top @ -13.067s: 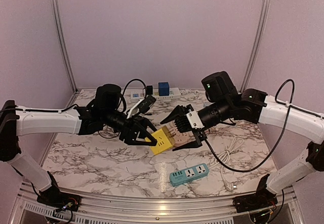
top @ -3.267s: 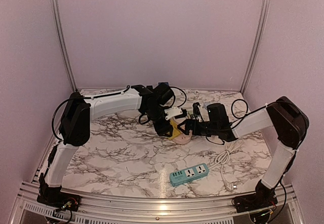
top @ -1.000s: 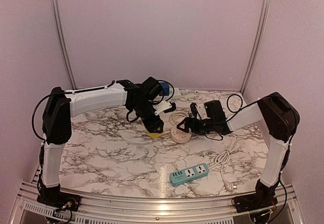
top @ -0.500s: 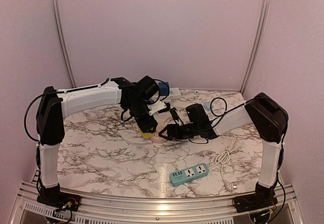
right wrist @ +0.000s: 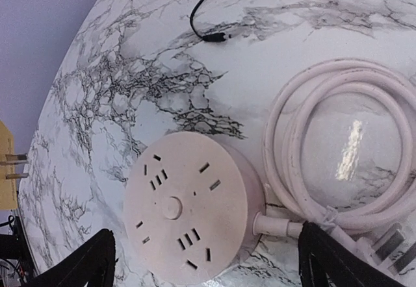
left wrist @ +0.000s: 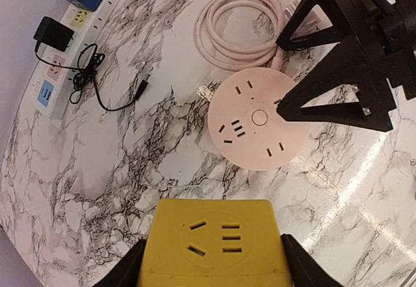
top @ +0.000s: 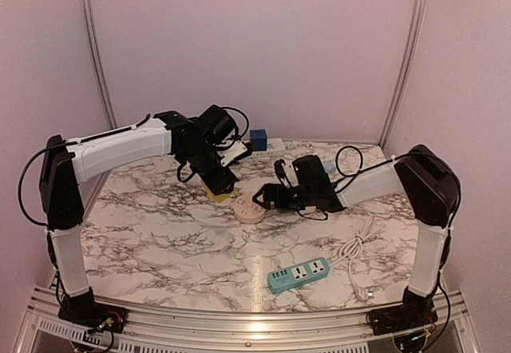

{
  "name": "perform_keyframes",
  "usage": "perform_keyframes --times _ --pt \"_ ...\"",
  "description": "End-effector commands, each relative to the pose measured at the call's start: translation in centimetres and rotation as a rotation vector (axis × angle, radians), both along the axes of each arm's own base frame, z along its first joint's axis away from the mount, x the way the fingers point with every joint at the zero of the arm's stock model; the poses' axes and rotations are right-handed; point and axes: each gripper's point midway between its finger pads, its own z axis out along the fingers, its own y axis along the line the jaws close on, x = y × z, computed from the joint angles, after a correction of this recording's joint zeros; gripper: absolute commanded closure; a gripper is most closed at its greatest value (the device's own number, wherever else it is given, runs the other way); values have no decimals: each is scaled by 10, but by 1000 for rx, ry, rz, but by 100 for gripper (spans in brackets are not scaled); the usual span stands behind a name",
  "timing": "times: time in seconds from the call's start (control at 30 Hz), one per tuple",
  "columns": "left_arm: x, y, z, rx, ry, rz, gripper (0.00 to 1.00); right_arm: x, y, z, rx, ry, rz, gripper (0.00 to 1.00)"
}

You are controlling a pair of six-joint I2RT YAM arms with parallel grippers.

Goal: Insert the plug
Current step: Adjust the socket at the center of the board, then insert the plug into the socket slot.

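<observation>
yellow cube (left wrist: 214, 245) pulled back, prongs (right wrist: 14, 159) right-wrist only

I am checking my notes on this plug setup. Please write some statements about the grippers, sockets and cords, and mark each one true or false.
1. The left gripper is shut on a yellow cube. True.
2. The yellow cube is plugged into the round socket. False: it is apart from the socket, its prongs bare.
3. The right gripper is open, one finger on each side of the round socket. True.
4. The pink cord lies stretched out straight. False: it is coiled beside the round socket.
5. The blue-green power strip lies at the back. False: it lies near the front edge of the table.
</observation>
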Motion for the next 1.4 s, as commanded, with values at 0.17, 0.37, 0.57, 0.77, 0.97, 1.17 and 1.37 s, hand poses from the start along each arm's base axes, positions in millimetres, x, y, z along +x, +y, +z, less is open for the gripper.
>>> perform_keyframes --times 0.17,0.37,0.57,0.77,0.97,1.17,1.37 --pt "7 14 24 -70 -71 117 70 46 35 -23 -37 23 2 9" --pt "4 25 31 -80 -86 142 71 30 68 -35 -56 29 165 19" --pt "-7 34 42 -108 -86 154 71 -2 88 -34 -44 19 301 27" --pt "-27 38 44 -137 -55 132 72 -33 117 -21 -14 -38 405 27" --pt "-55 33 33 -83 -17 35 73 -38 134 -11 28 -59 459 23" --pt "-72 28 31 10 11 -65 73 -31 108 52 78 -105 441 13" --pt "-83 18 32 79 27 -165 74 -31 44 63 -5 -127 331 8"
